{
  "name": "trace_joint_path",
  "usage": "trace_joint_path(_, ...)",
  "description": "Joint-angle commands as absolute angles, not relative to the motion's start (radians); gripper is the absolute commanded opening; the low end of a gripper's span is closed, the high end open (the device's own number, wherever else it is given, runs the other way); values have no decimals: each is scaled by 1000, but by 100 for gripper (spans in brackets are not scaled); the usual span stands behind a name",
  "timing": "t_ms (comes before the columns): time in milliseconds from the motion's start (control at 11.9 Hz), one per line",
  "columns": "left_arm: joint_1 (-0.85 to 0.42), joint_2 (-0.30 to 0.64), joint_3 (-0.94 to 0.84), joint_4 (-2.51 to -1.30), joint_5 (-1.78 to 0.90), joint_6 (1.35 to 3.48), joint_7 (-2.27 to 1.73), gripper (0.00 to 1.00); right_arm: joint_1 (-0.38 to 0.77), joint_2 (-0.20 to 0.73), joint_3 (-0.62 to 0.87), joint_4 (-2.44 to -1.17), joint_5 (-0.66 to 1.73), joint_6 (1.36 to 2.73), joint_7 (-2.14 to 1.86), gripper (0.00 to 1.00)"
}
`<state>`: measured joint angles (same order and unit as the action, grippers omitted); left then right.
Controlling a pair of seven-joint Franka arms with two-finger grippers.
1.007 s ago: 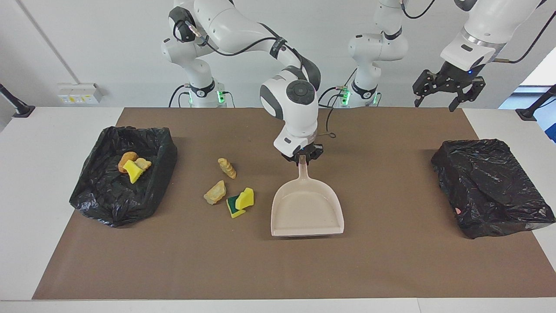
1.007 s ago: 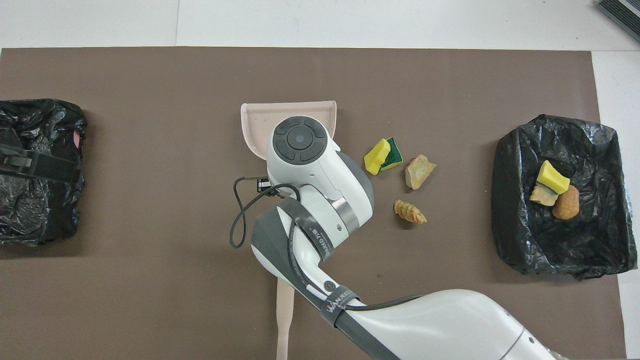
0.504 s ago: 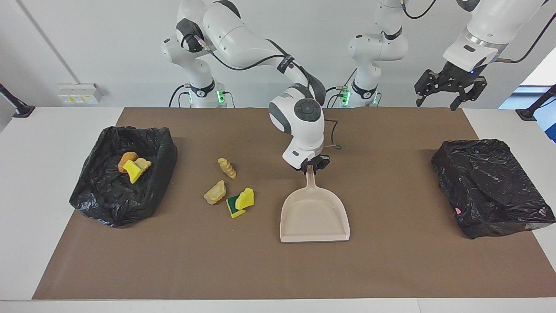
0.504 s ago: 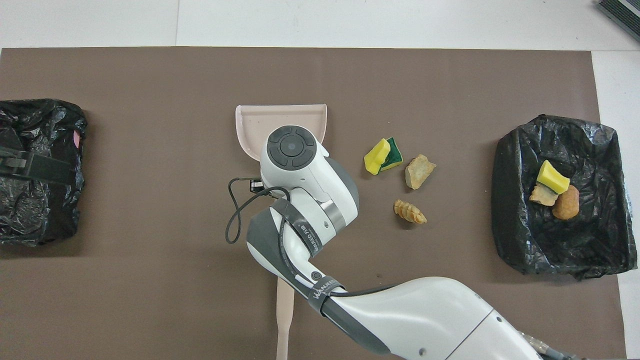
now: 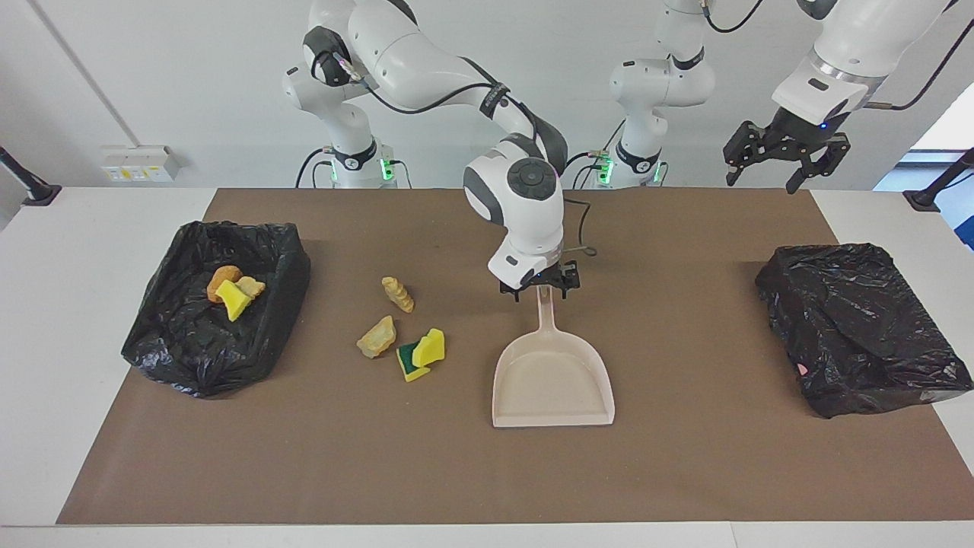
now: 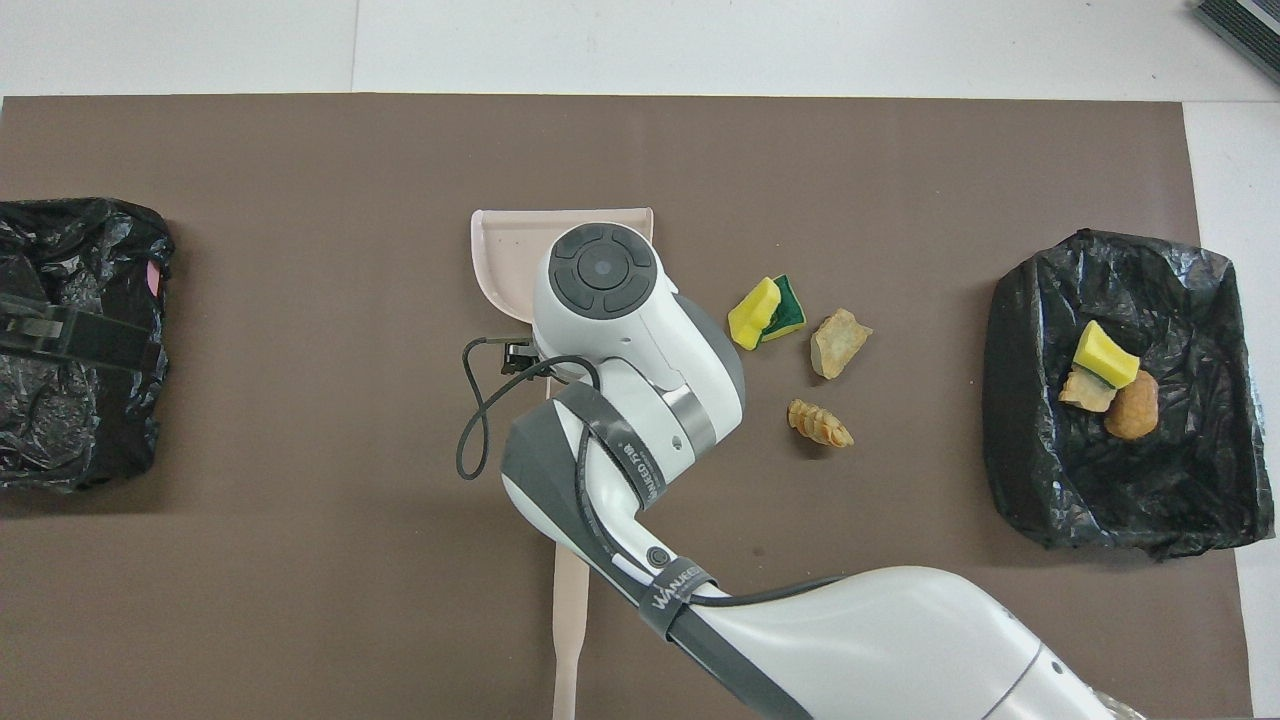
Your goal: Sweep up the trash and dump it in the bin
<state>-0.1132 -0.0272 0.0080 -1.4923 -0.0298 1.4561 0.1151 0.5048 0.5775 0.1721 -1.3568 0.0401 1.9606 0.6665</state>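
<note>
The beige plastic dustpan [image 5: 553, 380] has slid a little toward the left arm's end of the surface and now lies flat on the brown mat [image 5: 685, 472]; the right claw [image 5: 540, 288], which pinched its handle a moment ago, has spread its fingers and sits just over the handle's tip, gripping nothing. The left claw [image 5: 780, 164] waits raised and open above the closed black bag [image 5: 860, 327].

Three trash pieces [image 5: 232, 289] already lie in the open black-lined bin [image 5: 190, 358]. Three loose scraps [image 5: 403, 327] remain on the mat between bin and dustpan.

These scraps look light, soft and likely to roll, so pushing them should suit better than pinching. The stiff dustpan is best taken by its narrow handle.
</note>
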Motion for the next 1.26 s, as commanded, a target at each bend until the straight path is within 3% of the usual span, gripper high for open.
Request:
trace_joint_path(0,-120,-8,-1,-1473,-17,1454,101,100,459,491,179,-1417,57,1889,649,100)
trace_joint_path(168,-104,29,-66,-1471,-17,1482,48,100,471,404,179,-1460,57,1816,652,100)
trace_joint_path(504,-103,135,-202,-1463,32,1598,-98,100,515,182,202,-1774,168,1831,679,100)
trace_joint_path(840,-103,277,-365,-1470,133,1765,-322,100,655,-49,204,-2153,306,2029,787,100)
trace_joint_path(1175,-107,412,-494,-1502,264,1916,-576,100,808,-49,202,-2278,328,2187,943,100)
